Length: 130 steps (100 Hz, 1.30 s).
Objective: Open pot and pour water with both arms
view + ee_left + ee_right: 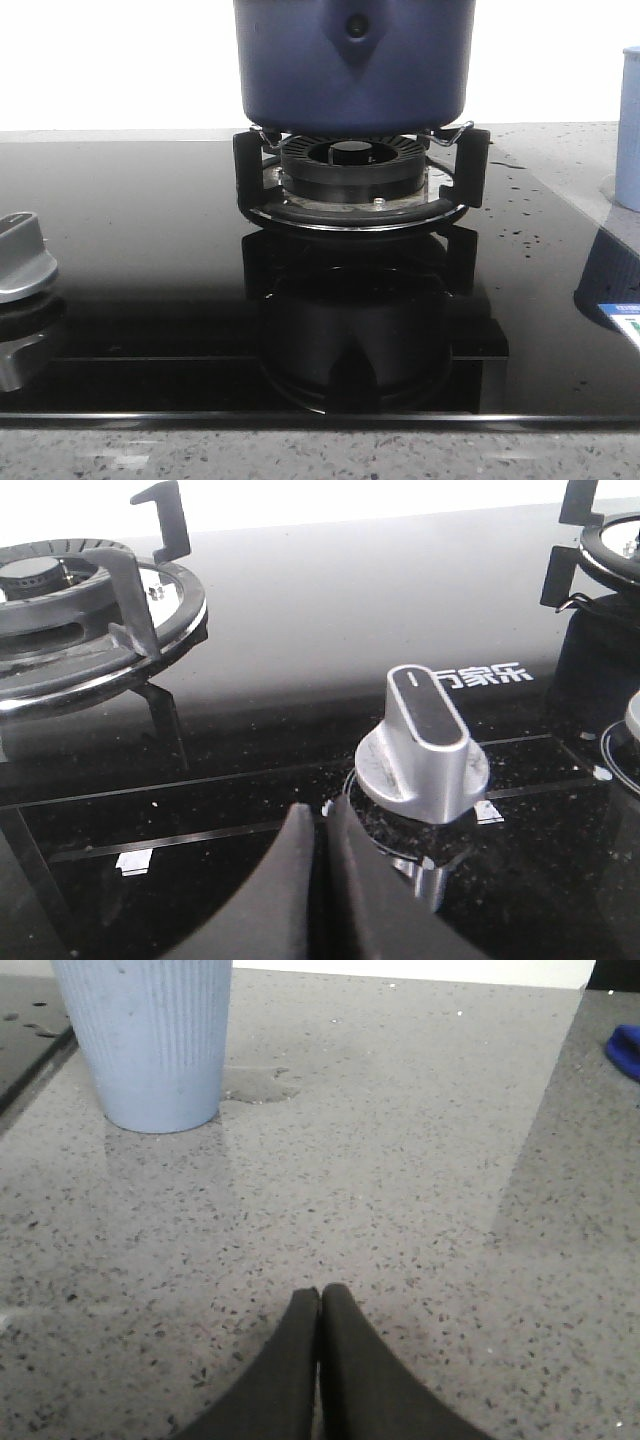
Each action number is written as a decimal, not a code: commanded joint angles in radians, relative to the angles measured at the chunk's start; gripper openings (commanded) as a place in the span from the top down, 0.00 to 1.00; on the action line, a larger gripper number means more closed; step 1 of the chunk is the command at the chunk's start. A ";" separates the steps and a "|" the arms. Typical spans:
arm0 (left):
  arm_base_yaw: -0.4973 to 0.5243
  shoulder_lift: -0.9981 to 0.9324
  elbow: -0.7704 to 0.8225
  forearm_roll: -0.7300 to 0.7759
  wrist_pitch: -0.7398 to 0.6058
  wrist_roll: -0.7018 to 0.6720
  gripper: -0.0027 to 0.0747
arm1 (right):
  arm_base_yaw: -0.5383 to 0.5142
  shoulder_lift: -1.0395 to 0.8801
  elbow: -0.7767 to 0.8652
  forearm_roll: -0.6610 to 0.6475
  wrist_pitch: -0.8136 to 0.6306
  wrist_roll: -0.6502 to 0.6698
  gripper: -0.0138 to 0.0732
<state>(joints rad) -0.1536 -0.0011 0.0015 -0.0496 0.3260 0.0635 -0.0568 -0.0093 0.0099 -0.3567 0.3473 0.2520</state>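
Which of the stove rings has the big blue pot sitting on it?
The ring in the front view holds the dark blue pot. The ring in the left wrist view is bare, with nothing on it.

The pot [353,62] is set on the burner [352,172]; a knob [22,257] is placed left, a cup [629,128] right.

White Chinese characters reading 万家乐 [478,675] are printed on the black glass hob [330,630] just beside the silver control knob [424,745], which bears a short dark indicator line on its top, while a blue and green label [625,318] stuck on the hob's glass is too small to read.
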 commanded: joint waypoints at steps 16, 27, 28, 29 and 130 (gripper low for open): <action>0.001 -0.034 0.046 -0.001 -0.055 -0.011 0.99 | -0.003 -0.020 0.029 -0.094 -0.169 0.001 0.91; 0.001 -0.034 0.046 0.030 -0.060 -0.011 0.99 | -0.003 -0.020 0.029 -0.067 -0.372 0.019 0.91; 0.001 -0.034 0.046 0.030 -0.060 -0.011 0.99 | -0.003 -0.020 0.029 -0.060 -0.396 0.019 0.91; 0.001 -0.034 0.046 0.027 -0.065 -0.011 0.99 | -0.003 -0.020 0.029 -0.054 -0.407 0.019 0.91; -0.001 0.169 -0.146 -0.669 -0.244 -0.009 0.99 | -0.003 0.327 -0.513 0.313 0.271 0.038 0.92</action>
<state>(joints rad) -0.1536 0.0859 -0.0523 -0.7834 0.0000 0.0614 -0.0568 0.2133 -0.3827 -0.0418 0.5268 0.3145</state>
